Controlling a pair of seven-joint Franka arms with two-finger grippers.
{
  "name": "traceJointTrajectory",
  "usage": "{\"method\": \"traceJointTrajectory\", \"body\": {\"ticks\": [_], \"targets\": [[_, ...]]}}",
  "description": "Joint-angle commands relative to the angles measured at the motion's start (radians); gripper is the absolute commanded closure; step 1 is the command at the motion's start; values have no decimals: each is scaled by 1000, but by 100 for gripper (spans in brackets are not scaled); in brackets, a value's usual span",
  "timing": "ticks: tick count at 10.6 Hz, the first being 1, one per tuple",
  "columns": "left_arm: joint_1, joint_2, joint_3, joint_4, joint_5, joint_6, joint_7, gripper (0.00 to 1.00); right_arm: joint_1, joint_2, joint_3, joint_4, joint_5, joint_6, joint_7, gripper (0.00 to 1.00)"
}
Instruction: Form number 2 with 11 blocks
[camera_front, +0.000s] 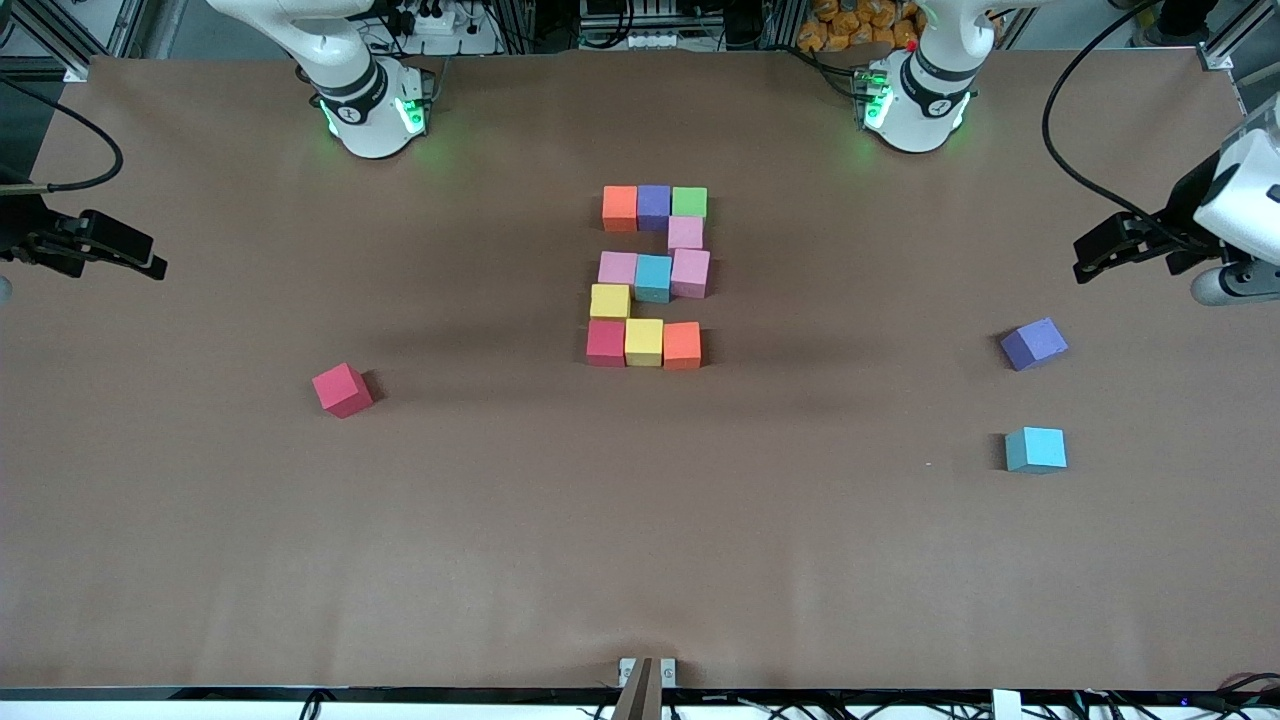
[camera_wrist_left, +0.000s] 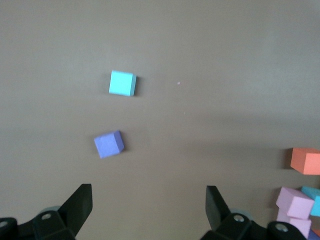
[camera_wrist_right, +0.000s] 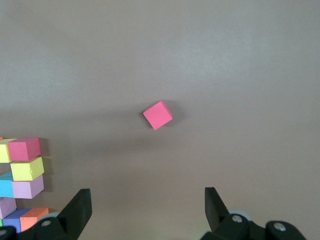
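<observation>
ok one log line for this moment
number 2: formed mid-table | spare blocks: red, purple, blue | left gripper: open, empty | right gripper: open, empty

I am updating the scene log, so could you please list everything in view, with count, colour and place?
number 2: eleven blocks touching; orange, purple, green, three pink, light blue, yellow, red, yellow, orange; table middle.
red block: one, loose, toward the right arm's end.
purple block: one, loose, toward the left arm's end.
light blue block: one, loose, nearer the front camera than the purple block.
table: one, brown.
left claw: open, empty, waits above the table's left-arm end.
right claw: open, empty, waits above the right-arm end.
</observation>
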Motion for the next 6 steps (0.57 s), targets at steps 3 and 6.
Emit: {"method": "traceJointTrajectory", "body": {"ticks": [3, 6], "targets": [[98, -98, -25, -93, -31, 7, 48, 0, -22, -18, 26, -14, -18, -4, 15, 0], [130, -92, -62, -43, -64, -17, 46, 0, -20, -21, 26, -14, -18, -9, 15, 0]]}}
